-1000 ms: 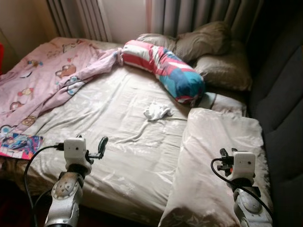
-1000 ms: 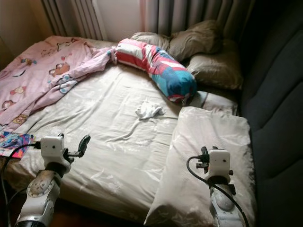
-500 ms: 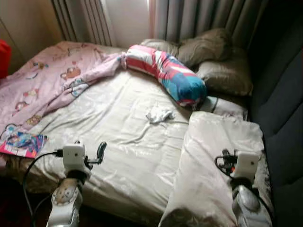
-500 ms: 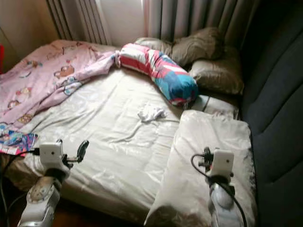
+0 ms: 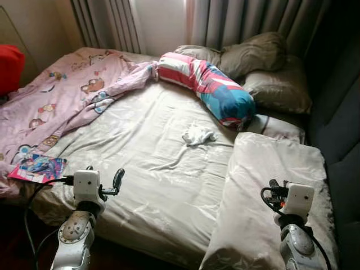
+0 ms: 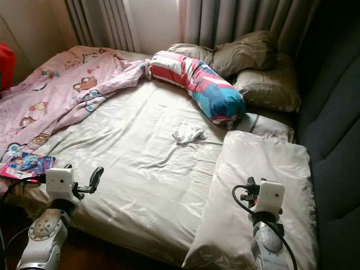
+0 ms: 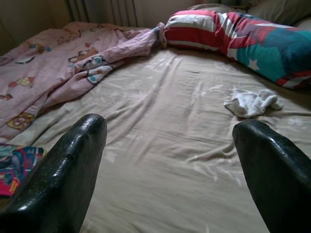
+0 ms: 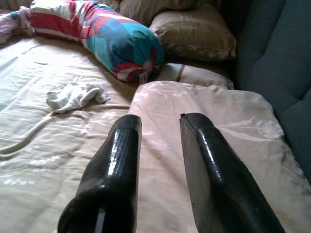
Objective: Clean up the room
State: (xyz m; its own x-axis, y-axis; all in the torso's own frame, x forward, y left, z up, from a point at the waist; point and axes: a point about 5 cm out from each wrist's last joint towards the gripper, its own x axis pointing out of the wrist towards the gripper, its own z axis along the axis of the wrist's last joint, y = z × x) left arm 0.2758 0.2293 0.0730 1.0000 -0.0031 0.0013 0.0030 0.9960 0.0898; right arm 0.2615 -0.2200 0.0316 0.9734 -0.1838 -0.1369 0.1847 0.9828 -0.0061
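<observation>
A small crumpled white cloth (image 5: 198,135) lies in the middle of the beige bed sheet (image 5: 152,163). A pink patterned blanket (image 5: 62,101) is bunched over the bed's far left. A colourful book (image 5: 36,167) rests on the left near corner. My left gripper (image 7: 170,131) is held above the bed's near edge, open wide, nothing between its fingers. My right gripper (image 8: 158,121) hovers over a large beige pillow (image 5: 275,169), open only by a narrow gap and holding nothing.
A red, white and blue bolster (image 5: 208,90) lies at the head of the bed, with brown pillows (image 5: 264,67) behind it. Grey curtains (image 5: 242,22) hang at the back. A dark padded surface (image 5: 337,112) runs along the right. A red object (image 5: 10,67) stands at far left.
The whole picture has shifted as the camera moved, bringing the red object and the book further into view. Both arms have moved a little sideways; nothing on the bed has moved.
</observation>
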